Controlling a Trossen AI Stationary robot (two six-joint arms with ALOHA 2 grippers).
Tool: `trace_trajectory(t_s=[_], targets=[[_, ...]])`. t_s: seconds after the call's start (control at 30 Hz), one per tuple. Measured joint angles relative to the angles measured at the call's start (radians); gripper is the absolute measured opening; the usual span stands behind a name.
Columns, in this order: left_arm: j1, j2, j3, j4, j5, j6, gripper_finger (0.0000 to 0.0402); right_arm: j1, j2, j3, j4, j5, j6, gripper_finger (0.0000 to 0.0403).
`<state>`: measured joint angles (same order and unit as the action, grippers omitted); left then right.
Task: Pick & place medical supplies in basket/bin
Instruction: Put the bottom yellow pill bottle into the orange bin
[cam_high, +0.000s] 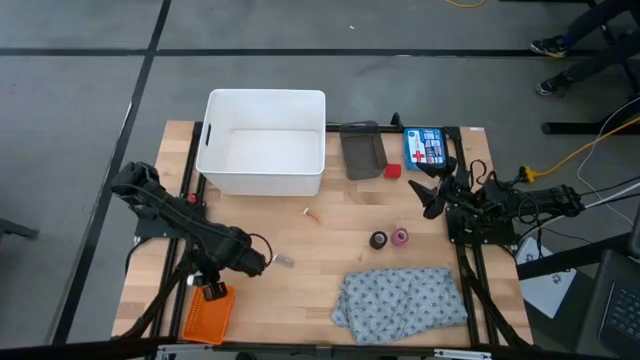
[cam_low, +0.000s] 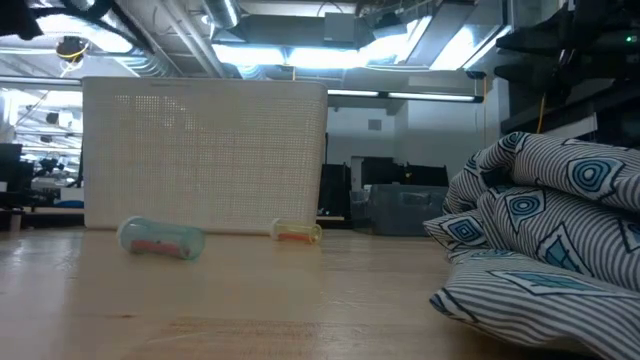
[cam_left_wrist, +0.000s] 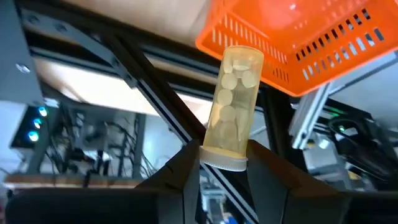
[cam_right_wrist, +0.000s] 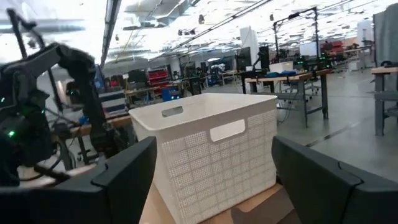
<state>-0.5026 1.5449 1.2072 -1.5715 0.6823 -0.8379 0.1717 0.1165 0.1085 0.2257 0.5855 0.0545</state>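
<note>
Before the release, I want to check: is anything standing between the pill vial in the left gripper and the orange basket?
Nothing visible does. The left gripper holds the pill vial by its capped end, and the vial's far end points at the orange basket rim, with only open space between them.

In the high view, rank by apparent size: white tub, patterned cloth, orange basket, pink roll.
1. White tub
2. Patterned cloth, nearly as large
3. Orange basket, partly under the left arm
4. Pink roll, smallest

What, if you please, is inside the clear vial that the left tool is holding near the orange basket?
The vial is packed with round pale tablets, visible through its wall. Its capped end sits between the left tool's fingers, so that part's contents are hidden. The orange basket is alongside it.
</note>
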Motion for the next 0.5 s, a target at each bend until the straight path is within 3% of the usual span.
trace_trajectory(t_s=[0.3,0.5], targets=[[0.000,0.189,0.000,0.054,0.190,0.047,0.0107,0.000,0.000,0.000,-0.112,-0.002,-0.007,0.0317],[0.000,0.328,-0.001,-0.001,0.206,0.201,0.0107,0.000,0.000,0.000,-0.138,-0.001,0.009,0.0317]])
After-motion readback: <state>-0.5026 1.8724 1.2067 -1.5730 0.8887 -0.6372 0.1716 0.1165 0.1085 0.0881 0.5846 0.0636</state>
